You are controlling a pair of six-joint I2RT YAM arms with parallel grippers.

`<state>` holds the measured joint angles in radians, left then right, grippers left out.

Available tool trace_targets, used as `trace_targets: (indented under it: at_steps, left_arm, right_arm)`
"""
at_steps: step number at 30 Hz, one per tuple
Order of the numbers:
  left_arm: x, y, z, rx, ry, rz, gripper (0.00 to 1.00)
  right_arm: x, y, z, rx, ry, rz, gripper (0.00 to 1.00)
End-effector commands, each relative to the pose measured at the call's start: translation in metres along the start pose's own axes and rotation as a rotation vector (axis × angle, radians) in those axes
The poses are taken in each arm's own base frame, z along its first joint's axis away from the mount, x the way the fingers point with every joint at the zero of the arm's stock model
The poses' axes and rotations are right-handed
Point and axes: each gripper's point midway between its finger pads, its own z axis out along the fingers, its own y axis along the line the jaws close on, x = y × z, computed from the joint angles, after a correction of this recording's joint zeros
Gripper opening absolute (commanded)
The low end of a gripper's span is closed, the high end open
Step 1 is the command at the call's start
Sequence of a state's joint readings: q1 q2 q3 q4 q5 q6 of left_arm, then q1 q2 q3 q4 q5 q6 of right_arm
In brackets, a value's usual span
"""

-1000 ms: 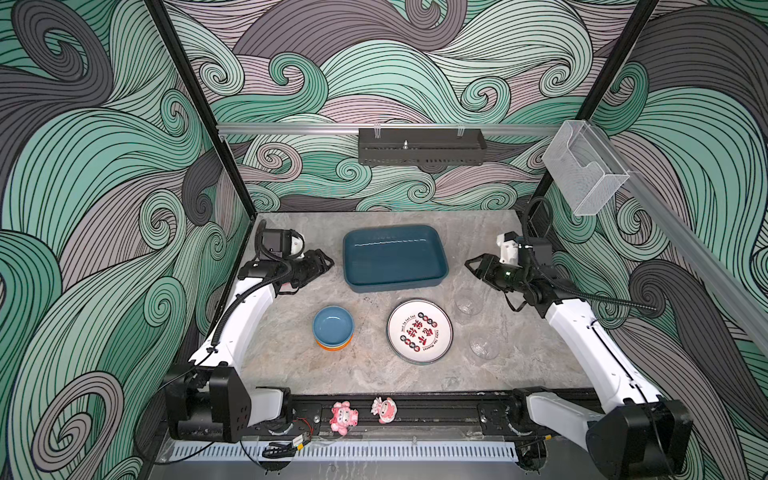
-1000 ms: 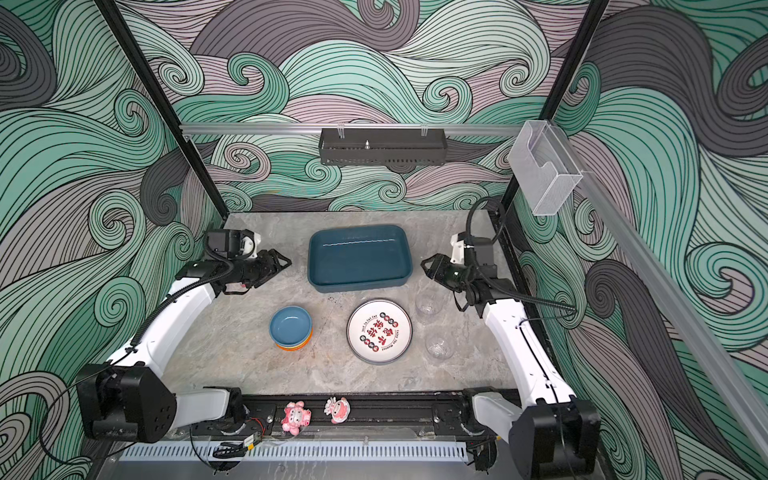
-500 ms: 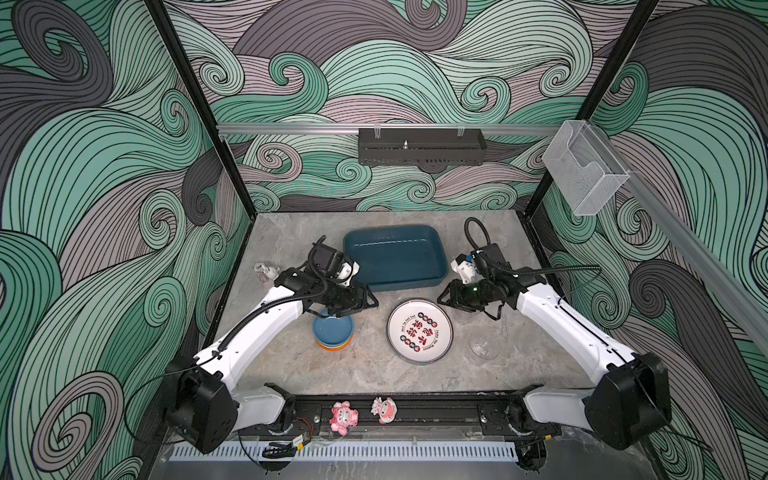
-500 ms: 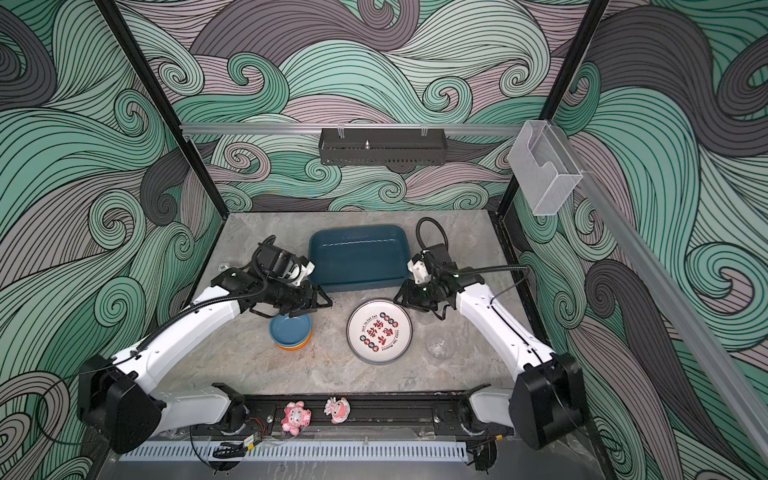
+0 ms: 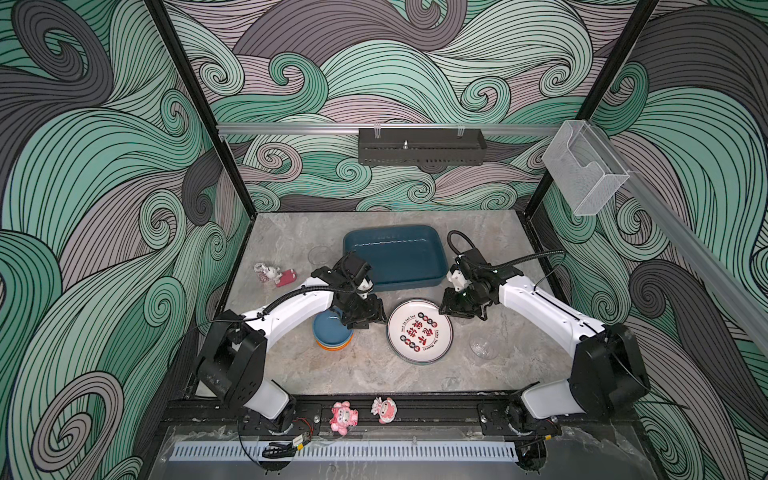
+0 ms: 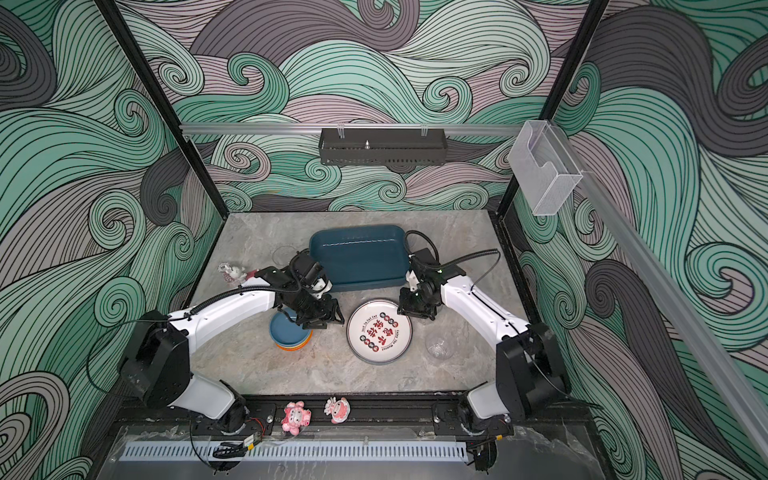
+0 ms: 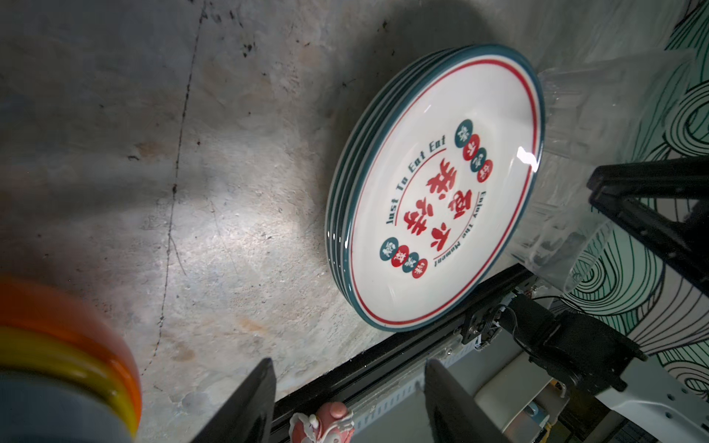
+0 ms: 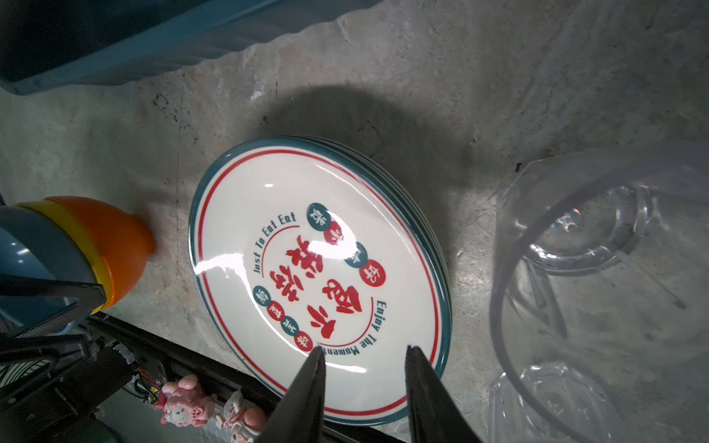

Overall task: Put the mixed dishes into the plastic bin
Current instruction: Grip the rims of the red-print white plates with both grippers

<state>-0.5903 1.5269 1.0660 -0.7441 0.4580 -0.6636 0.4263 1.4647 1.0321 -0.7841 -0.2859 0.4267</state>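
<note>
Since the bin [image 5: 390, 253] sits empty at centre frame in both top views, every dish has yet to go in and all the risk is ahead. Plates [image 5: 419, 332] are stacked just below the bin; right gripper [image 8: 364, 353] hangs over the stack's upper-right rim, jaws apart, nothing between them. A pinch on that thin glazed rim could slip, or lift only the top plate and drag the rest. Bowls [image 5: 330, 332], nested blue on yellow on orange, sit left of the plates; left gripper [image 7: 349, 383] covers their upper-right edge, jaws apart, empty. A rim grab may take just the blue one or tip the nest. Both wrists are close across the plates, so a clash is possible. Near glass [image 8: 614, 268] stands just beside the right gripper, easy to knock. Hidden: plate count unclear, several rims show; bowls half covered from above; near glass mostly under the right gripper in top views; right glass [image 5: 483, 348] and far glass [image 5: 320, 254], just left of the bin, are faint outlines; can't tell whether any fingertip touches anything.
</note>
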Motion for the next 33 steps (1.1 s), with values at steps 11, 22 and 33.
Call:
trace_targets:
  at_steps: [11, 22, 33]
  left_arm:
    - [-0.013, -0.004, 0.015, -0.039, 0.005, -0.011, 0.65]
    - [-0.014, -0.005, 0.028, -0.045, 0.045, -0.010, 0.61]
    - [-0.014, -0.005, 0.037, -0.049, 0.071, -0.009, 0.58]
  right_arm:
    - [-0.005, -0.020, 0.022, 0.104, 0.018, 0.011, 0.37]
    - [-0.002, -0.026, 0.033, 0.117, 0.045, 0.021, 0.40]
    - [0.005, -0.026, 0.041, 0.100, 0.074, 0.027, 0.38]
